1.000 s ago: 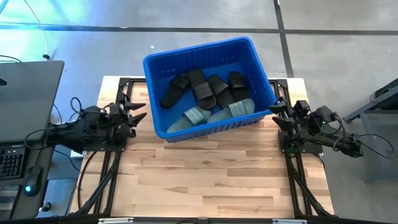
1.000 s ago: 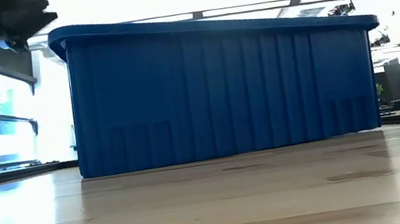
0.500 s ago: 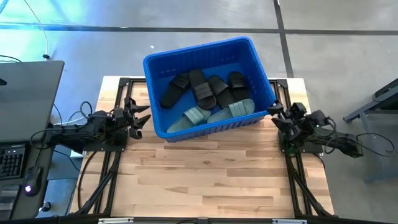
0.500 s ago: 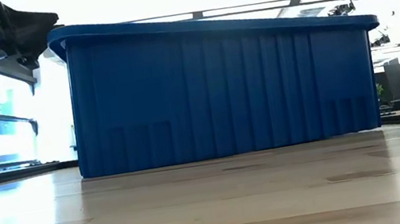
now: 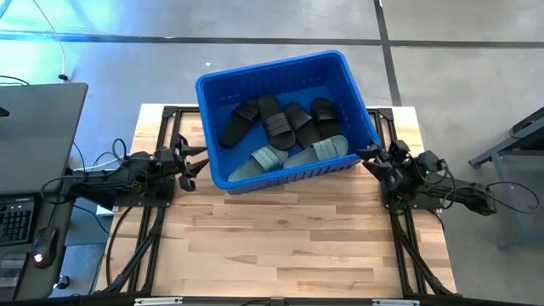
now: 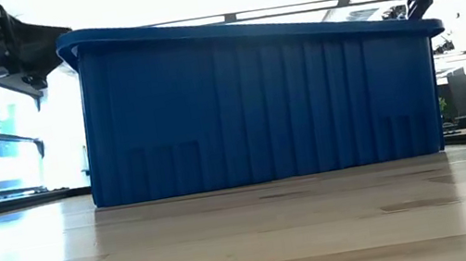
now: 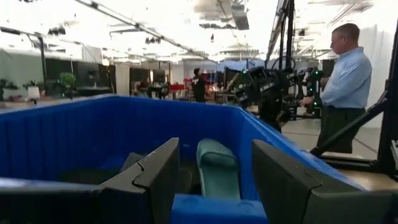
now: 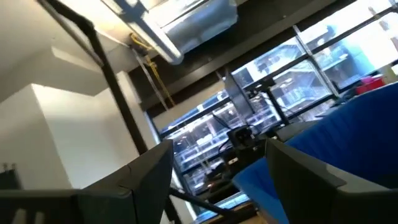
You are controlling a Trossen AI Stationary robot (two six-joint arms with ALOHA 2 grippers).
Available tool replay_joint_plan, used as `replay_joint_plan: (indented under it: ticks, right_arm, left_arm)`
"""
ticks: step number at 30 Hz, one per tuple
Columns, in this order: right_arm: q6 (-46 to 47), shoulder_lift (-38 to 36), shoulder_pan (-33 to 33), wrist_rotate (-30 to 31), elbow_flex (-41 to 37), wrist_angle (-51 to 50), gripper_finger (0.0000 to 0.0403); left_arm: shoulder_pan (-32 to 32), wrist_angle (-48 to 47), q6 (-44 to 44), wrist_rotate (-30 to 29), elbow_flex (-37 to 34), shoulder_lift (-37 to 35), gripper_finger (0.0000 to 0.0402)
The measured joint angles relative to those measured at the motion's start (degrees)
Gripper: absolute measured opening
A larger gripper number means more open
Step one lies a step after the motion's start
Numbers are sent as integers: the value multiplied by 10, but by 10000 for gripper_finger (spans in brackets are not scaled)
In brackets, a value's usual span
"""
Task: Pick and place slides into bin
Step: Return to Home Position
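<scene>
Blue bin [image 5: 280, 78], overhead, shows six slides [image 5: 285, 127] hidden low; left end effector [image 5: 196, 163] and right end effector [image 5: 365, 158] gape empty.

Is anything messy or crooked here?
Only a little: the big bright blue plastic bin sits slanted, not square with the wooden table. The four black slide sandals and two pale green slide sandals lie jumbled inside it, none spilled out.
</scene>
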Motion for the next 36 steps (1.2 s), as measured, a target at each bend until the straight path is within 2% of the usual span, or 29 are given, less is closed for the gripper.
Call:
replay_joint_plan:
  ticks: [4, 9, 14, 18, 26, 36]
  right_arm:
    - [-9, 0, 0, 6, 2, -19, 245]
    - [-19, 0, 0, -55, -2, 5, 245]
    - [-33, 0, 0, -173, -2, 95, 245]
    - [14, 1, 0, -228, -3, 52, 245]
    - [-10, 1, 0, -227, -3, -53, 245]
    - [-115, 1, 0, -188, -3, -187, 245]
  left_arm:
    - [0, -12, -16, 0, 0, 0, 184]
    - [0, -11, -15, 0, 0, 0, 184]
    - [0, -11, -15, 11, 0, 0, 184]
    - [0, -12, -14, 13, 0, 0, 184]
    - [0, -11, -14, 13, 0, 0, 184]
    - [0, -11, -15, 13, 0, 0, 184]
